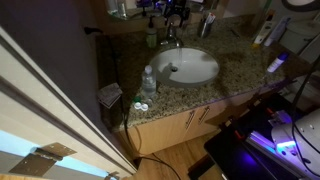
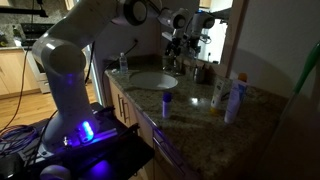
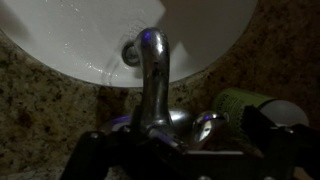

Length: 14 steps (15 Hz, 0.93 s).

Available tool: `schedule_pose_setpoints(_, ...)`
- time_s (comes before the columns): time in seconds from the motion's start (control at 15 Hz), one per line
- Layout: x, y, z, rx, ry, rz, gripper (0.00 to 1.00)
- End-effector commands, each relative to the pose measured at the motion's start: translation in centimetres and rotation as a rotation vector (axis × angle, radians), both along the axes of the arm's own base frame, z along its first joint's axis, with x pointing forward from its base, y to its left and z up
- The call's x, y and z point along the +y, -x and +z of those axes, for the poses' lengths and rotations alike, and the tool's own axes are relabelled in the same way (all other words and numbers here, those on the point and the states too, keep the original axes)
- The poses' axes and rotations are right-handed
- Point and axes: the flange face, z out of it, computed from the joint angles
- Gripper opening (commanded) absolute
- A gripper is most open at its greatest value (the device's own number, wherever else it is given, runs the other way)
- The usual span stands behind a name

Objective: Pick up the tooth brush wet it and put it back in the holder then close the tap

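- The gripper (image 2: 180, 45) hangs above the tap (image 1: 172, 43), at the upper centre of both exterior views.
- Gripper state: the jaws are spread wide. In the wrist view the dark fingers (image 3: 88, 158) enter from the bottom edge, one at lower left and one at lower right. No object is seen between them except the base of the tap.
- In the wrist view the tap is a shiny silver spout that rises from the lower centre of the frame. It curves up over the rim of the basin (image 3: 70, 45).
- The drain (image 3: 130, 52) appears just left of the spout tip in the wrist view.
- The basin is a white oval set into the speckled granite countertop (image 1: 240, 65). It lies at the centre of an exterior view, directly below the tap in that frame.
- A green-tinted soap bottle (image 1: 152, 38) stands just left of the tap, near the back of the countertop.
- The holder (image 1: 206, 27) appears as a small pale cup to the upper right of the basin, apart from the gripper. Its contents are too small to make out.
- A clear water bottle (image 1: 148, 82) stands on the countertop at the left edge of the basin.
- The white arm (image 2: 60, 60) fills the left half of an exterior view and reaches toward the upper centre.
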Motion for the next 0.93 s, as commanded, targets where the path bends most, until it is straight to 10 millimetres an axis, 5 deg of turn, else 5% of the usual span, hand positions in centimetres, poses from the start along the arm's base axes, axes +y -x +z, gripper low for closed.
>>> schedule_pose_setpoints(0.0, 0.1, -0.4, -1.0, -0.022, 0.018, -0.020, 0.73)
schedule_pose_setpoints(0.4, -0.1, -1.1, -2.5, -0.057, 0.039, -0.032, 0.31)
schedule_pose_setpoints(0.67, 0.2, -1.3, -1.4, -0.082, 0.033, -0.043, 0.02)
schedule_pose_setpoints(0.87, -0.1, -0.8, -0.8, -0.039, 0.031, -0.068, 0.05)
